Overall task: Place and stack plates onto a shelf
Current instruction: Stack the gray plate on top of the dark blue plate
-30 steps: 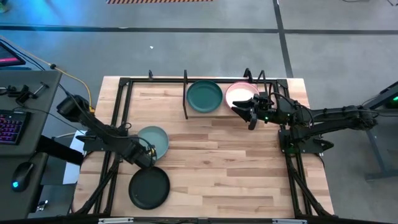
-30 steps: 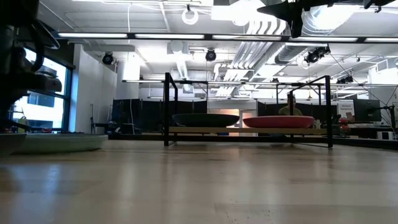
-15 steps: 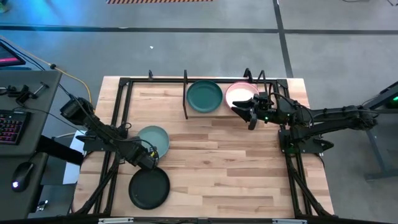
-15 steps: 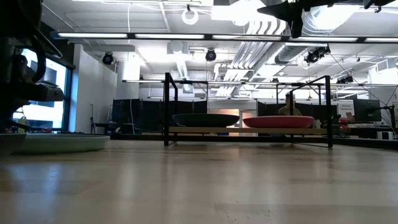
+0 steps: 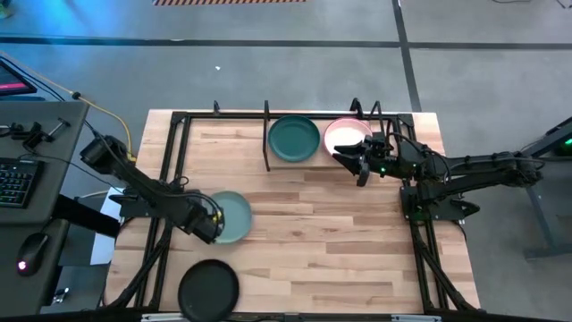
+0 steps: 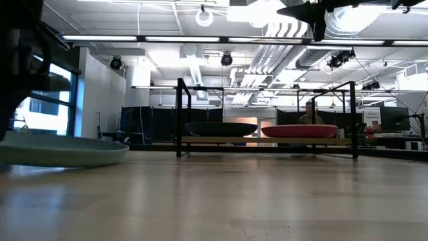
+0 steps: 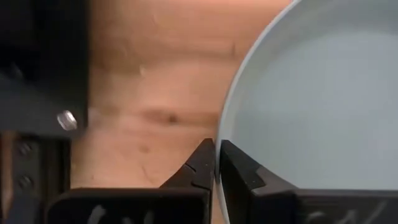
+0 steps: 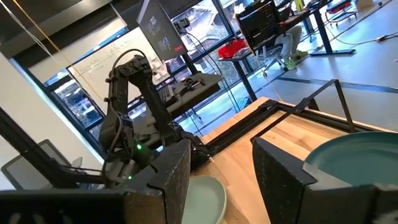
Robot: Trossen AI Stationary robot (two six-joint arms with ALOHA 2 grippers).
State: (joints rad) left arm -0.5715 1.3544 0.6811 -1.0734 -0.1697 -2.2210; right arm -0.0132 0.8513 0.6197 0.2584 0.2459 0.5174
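notice your left gripper [image 7: 216, 163] pinches the round pale sage green plate [image 5: 229, 216]'s rim; your right gripper [image 8: 214, 171]'s jaws gape empty, and the table edge cuts off the round black plate [image 5: 208, 290].

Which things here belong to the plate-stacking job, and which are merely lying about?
Job: sage green plate pinched at its rim by the left gripper; black plate; teal plate and pink plate on the shelf; right gripper, open.

Lying about: keyboard, mouse.

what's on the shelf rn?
The shelf holds two plates: teal plate and cream-pink plate, side by side. Right gripper covers the pink plate's edge; anything under the plates is hidden.
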